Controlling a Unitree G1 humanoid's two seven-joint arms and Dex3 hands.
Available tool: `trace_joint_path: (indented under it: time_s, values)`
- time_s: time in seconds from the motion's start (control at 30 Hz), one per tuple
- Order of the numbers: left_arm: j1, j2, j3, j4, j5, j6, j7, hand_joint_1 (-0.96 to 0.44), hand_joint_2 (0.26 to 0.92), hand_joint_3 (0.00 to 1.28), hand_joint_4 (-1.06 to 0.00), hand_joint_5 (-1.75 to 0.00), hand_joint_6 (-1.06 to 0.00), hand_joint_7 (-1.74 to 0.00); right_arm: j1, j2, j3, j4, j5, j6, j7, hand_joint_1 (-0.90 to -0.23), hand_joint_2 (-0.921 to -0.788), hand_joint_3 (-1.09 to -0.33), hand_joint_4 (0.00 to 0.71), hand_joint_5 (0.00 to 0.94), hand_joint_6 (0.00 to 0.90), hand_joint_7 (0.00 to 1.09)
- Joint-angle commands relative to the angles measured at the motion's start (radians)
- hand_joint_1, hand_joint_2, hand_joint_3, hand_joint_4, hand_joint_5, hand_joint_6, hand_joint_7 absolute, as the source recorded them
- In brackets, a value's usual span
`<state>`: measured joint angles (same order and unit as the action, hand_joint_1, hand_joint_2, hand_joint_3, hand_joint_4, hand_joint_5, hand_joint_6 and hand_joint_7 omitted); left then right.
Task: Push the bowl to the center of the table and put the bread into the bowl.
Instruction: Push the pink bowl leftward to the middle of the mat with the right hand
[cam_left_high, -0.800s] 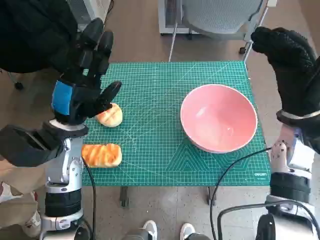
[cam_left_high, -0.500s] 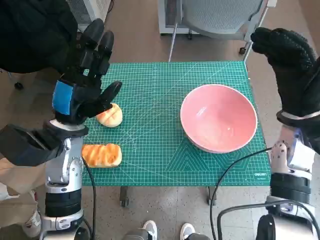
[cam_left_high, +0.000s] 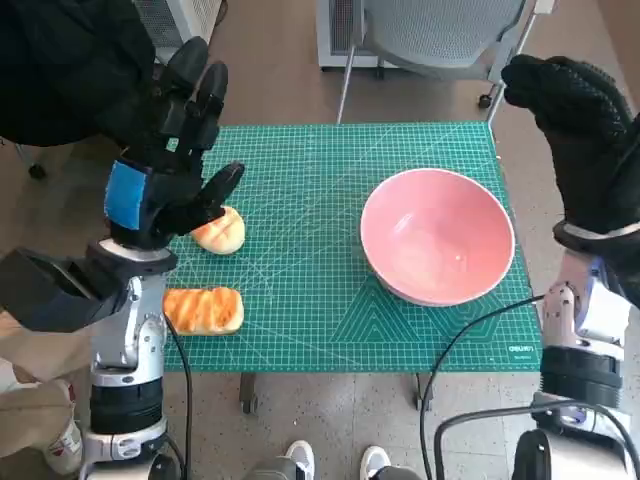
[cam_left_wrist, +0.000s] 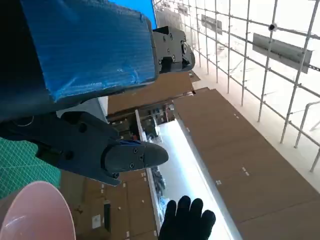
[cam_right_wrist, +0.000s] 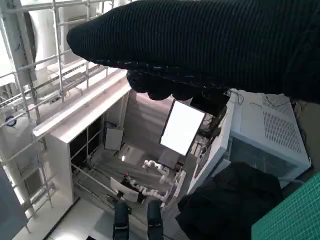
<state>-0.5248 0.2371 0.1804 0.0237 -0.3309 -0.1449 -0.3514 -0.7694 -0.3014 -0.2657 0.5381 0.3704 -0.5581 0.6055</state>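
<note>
Up in the air, both hands are empty: the left hand (cam_left_high: 165, 165) with fingers spread, the right hand (cam_left_high: 580, 140) loose. The pink bowl (cam_left_high: 438, 236) sits on the green mat (cam_left_high: 310, 200), well apart from two breads (cam_left_high: 204, 310).

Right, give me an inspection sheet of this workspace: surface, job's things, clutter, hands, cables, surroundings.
Surface: green cutting mat with a grid covers the small table.
Job's things: pink bowl, nothing in it, sits toward the mat's right side, not at the center; round bread roll and long grilled bread lie on the left side, apart.
Clutter: nothing seen.
Hands: left hand raised above the round roll, fingers apart, holding nothing; right hand raised past the mat's right edge, holding nothing.
Cables: black cables run from the right forearm across the mat's near right corner.
Surroundings: chair base beyond the table; a person's shoes at the near edge.
</note>
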Motion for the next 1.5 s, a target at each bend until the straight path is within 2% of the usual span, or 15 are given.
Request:
trace_joint_path:
  time_s: [0.03, 0.37, 0.77, 0.9, 1.07, 1.2, 1.3, 1.5]
  values:
    - [0.016, 0.0, 0.003, -0.016, 0.001, 0.0, 0.004, -0.42, 0.921, 0.36, -0.05, -0.02, 0.0, -0.35, 0.023, 0.001, 0.0, 0.0, 0.001, 0.013, -0.008, -0.693, -0.921, -0.844, 0.235, 0.0, 0.271, 0.0]
    - [0.025, -0.008, 0.001, -0.011, 0.007, -0.015, 0.004, -0.41, 0.921, 0.36, -0.05, -0.02, 0.0, -0.35, 0.02, 0.001, -0.005, 0.04, -0.002, -0.008, 0.002, -0.7, -0.921, -0.842, 0.235, 0.0, 0.27, 0.0]
    - [0.028, -0.012, 0.004, -0.009, 0.004, -0.016, 0.006, -0.42, 0.921, 0.36, -0.05, -0.02, 0.0, -0.35, -0.024, -0.019, -0.017, 0.157, 0.0, -0.045, 0.025, -0.673, -0.921, -0.856, 0.233, 0.0, 0.272, 0.0]
    - [0.029, -0.013, 0.004, -0.012, 0.004, -0.013, 0.01, -0.41, 0.921, 0.36, -0.05, -0.01, 0.0, -0.35, -0.051, -0.029, -0.034, 0.245, 0.003, -0.076, 0.039, -0.664, -0.921, -0.872, 0.233, 0.0, 0.273, 0.0]
    - [0.031, -0.014, 0.005, -0.008, 0.007, -0.018, 0.012, -0.41, 0.921, 0.37, -0.05, -0.01, 0.0, -0.35, -0.106, -0.04, -0.067, 0.417, 0.008, -0.126, 0.067, -0.654, -0.921, -0.904, 0.234, 0.0, 0.261, 0.0]
    - [0.034, -0.013, 0.007, -0.007, 0.007, -0.02, 0.012, -0.41, 0.921, 0.37, -0.05, -0.01, 0.0, -0.35, -0.144, -0.048, -0.097, 0.549, 0.012, -0.141, 0.076, -0.652, -0.921, -0.923, 0.233, 0.0, 0.257, 0.0]
    - [0.035, -0.011, 0.009, -0.006, 0.005, -0.02, 0.013, -0.41, 0.921, 0.37, -0.05, -0.01, 0.0, -0.35, -0.163, -0.051, -0.114, 0.631, 0.003, -0.13, 0.045, -0.653, -0.921, -0.939, 0.231, 0.0, 0.27, 0.01]
    - [0.037, -0.006, 0.013, -0.018, 0.001, -0.01, 0.016, -0.4, 0.921, 0.38, -0.05, -0.01, 0.0, -0.35, -0.176, -0.064, -0.111, 0.719, -0.053, -0.076, -0.092, -0.667, -0.921, -0.963, 0.256, 0.012, 0.32, 0.03]
